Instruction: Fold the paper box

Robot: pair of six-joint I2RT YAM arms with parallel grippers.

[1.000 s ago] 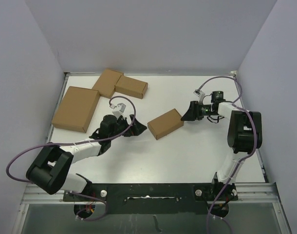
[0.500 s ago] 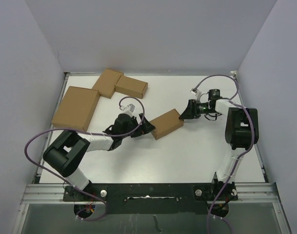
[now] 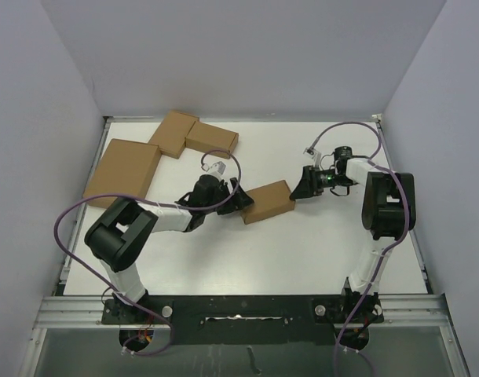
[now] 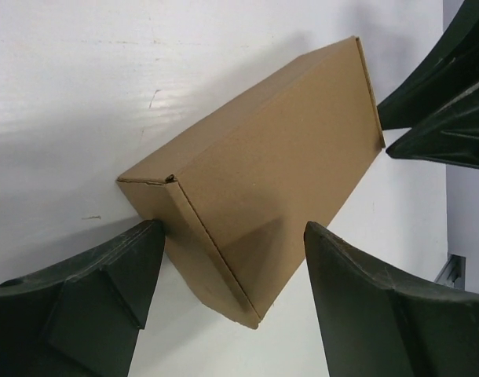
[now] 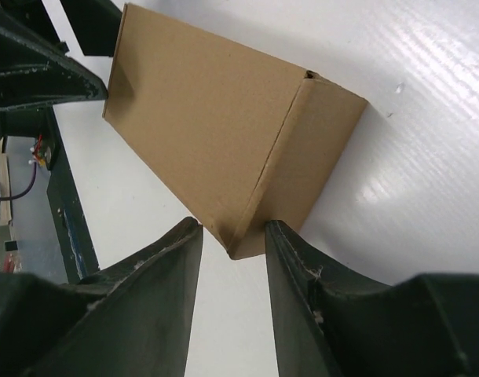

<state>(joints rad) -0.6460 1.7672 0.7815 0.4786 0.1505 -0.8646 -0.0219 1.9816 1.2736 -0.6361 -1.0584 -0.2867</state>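
Currently the paper box (image 3: 267, 202) is a closed, plain brown rectangular carton, lying flat and skewed mid-table (image 3: 302, 243). The left gripper (image 3: 238, 201) is at its left end, jaws apart and straddling that end's corner. The right gripper (image 3: 296, 188) is at the opposite end, jaws narrow around the corner; can't tell if they pinch it.
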